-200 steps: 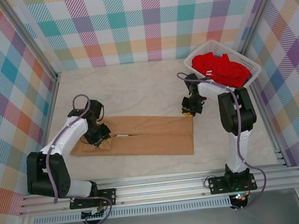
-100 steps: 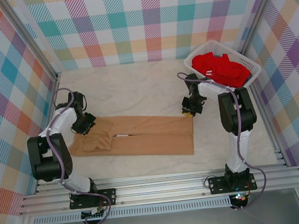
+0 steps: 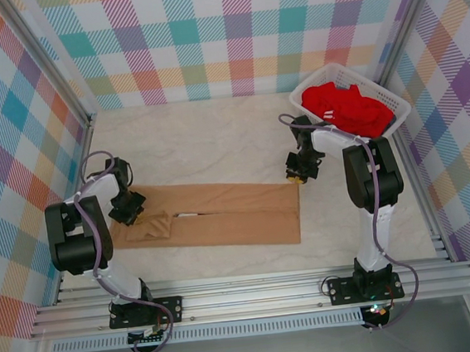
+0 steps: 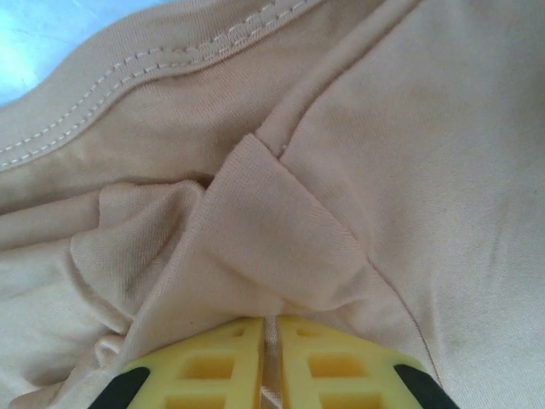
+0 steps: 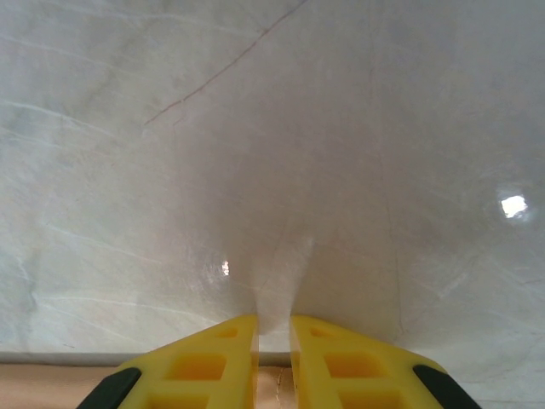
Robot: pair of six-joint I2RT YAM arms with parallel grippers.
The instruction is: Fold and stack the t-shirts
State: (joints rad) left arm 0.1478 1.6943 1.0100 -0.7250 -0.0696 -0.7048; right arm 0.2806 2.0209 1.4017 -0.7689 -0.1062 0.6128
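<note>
The pale, marble-patterned table (image 3: 214, 136) carries everything. Across its near half, running from close to the left edge towards the right, lies the soft tan-orange t-shirt (image 3: 231, 222), already folded into a long narrow band, with its two long flaps meeting along a seam-like line down the middle. In the far right corner of the table sits the white plastic lattice basket (image 3: 337, 67), and the crumpled bright red t-shirt (image 3: 349, 107) is heaped inside it, not yet folded.

The left gripper (image 3: 129, 213) is down on the left end of the band. Its wrist view shows the yellow fingers (image 4: 341, 362) pressed almost together, with tan cloth not yet pinched between them and small wrinkles fanning out from that point. The right gripper (image 3: 295, 176) sits at the band's far right corner. Its jaws stand at a narrow slit with tan cloth low between them, but it is not holding the hem there.

The fabric looks light, limp and a little stretchy. It will likely sag and crease wherever it is unsupported, and a single-layer pinch may peel the fold open. A safer hold seems to be the two end corners, taking all the layers together near the stitched hem, where the cloth is thickest.
</note>
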